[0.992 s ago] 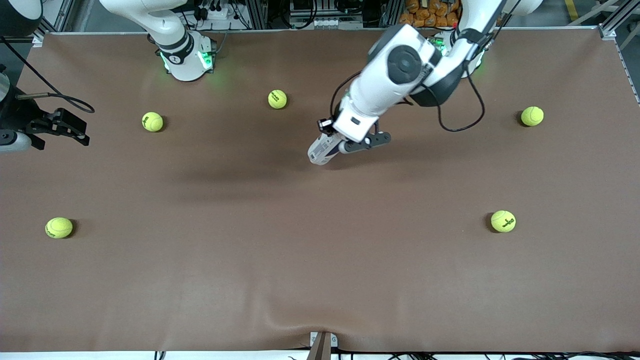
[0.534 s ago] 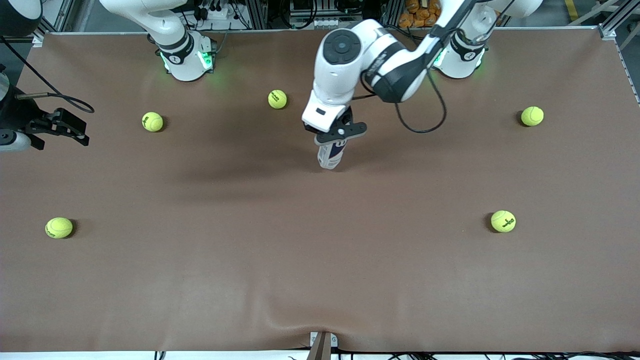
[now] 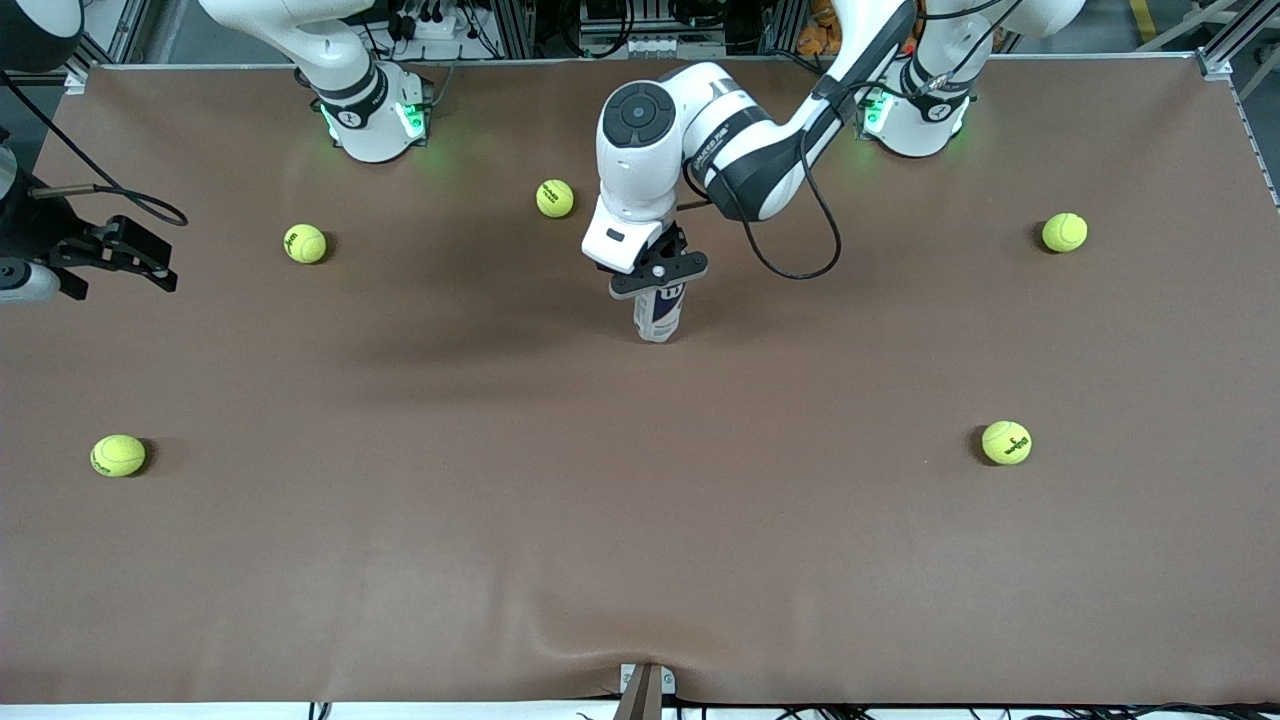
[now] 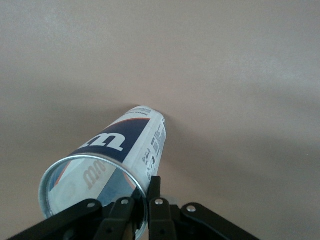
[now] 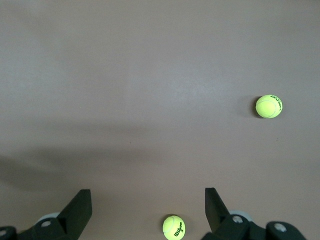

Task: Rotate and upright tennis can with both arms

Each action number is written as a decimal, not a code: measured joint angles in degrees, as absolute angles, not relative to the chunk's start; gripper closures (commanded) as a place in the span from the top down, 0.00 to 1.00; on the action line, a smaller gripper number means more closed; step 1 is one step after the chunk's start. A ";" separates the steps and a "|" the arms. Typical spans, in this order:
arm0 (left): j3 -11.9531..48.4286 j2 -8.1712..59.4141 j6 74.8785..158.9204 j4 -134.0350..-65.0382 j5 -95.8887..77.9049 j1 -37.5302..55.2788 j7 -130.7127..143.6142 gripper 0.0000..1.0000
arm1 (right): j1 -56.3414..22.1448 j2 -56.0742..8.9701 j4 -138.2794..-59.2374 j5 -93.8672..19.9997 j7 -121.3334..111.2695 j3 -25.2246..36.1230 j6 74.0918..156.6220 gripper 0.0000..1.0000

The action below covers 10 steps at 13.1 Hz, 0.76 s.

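Tennis can (image 3: 660, 314): clear cylinder with a white-and-navy label, standing close to upright at mid-table, its base on the brown table (image 3: 640, 520) and its silvery open rim uppermost; a slight lean cannot be ruled out.
Right gripper (image 3: 118, 256): raised over the table edge at the right arm's end, fingers spread wide and holding nothing; this arm waits, well apart from the can.
Tennis balls near the right arm's end: one (image 3: 118, 455) nearer the front camera, one (image 3: 305, 243) farther from it, both loose on the cloth.
Mid-table ball (image 3: 555, 198): farther from the front camera than the can, and apart from it.
Left gripper (image 3: 659, 277): directly above the can, fingers clenched on its upper rim; the left wrist view shows the fingers (image 4: 155, 192) pinching the rim wall (image 4: 92, 167), one inside the mouth and one outside.
Key relation: the can hangs straight below the left gripper, so its long axis runs down from the fingers to the table; the left arm is by far the nearer arm.
Pointing: open mouth up toward the gripper, closed end down on the cloth.
Judgement: uprighting looks nearly complete; letting go cleanly without tipping the slim can appears to be what remains.
Balls toward the left arm's end: one (image 3: 1006, 442) nearer the front camera, one (image 3: 1064, 232) farther.
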<state>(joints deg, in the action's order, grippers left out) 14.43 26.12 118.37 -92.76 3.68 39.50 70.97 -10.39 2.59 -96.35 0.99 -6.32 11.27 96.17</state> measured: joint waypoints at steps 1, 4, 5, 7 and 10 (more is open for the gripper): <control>14.38 26.15 118.27 -92.71 3.69 39.50 70.97 0.07 | -10.39 2.59 -96.34 0.99 -6.32 11.27 96.17 1.00; 14.34 26.86 118.18 -92.69 3.69 39.56 71.13 0.08 | -10.39 2.59 -96.34 0.99 -6.32 11.27 96.17 1.00; 14.33 27.22 118.17 -92.68 3.70 39.68 71.62 0.09 | -10.39 2.59 -96.32 0.99 -6.32 11.27 96.17 1.00; 14.33 27.75 118.18 -92.64 4.02 40.02 72.31 0.23 | -10.39 2.59 -96.28 0.99 -6.32 11.27 96.17 1.00; 14.32 27.96 118.18 -91.61 4.28 40.17 72.40 0.72 | -10.39 2.59 -96.27 0.99 -6.32 11.27 96.17 1.00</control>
<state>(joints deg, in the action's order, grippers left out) 14.32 27.96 118.18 -91.61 4.28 40.17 72.40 -10.39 2.59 -96.27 0.99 -6.32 11.27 96.17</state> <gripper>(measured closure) 0.744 0.000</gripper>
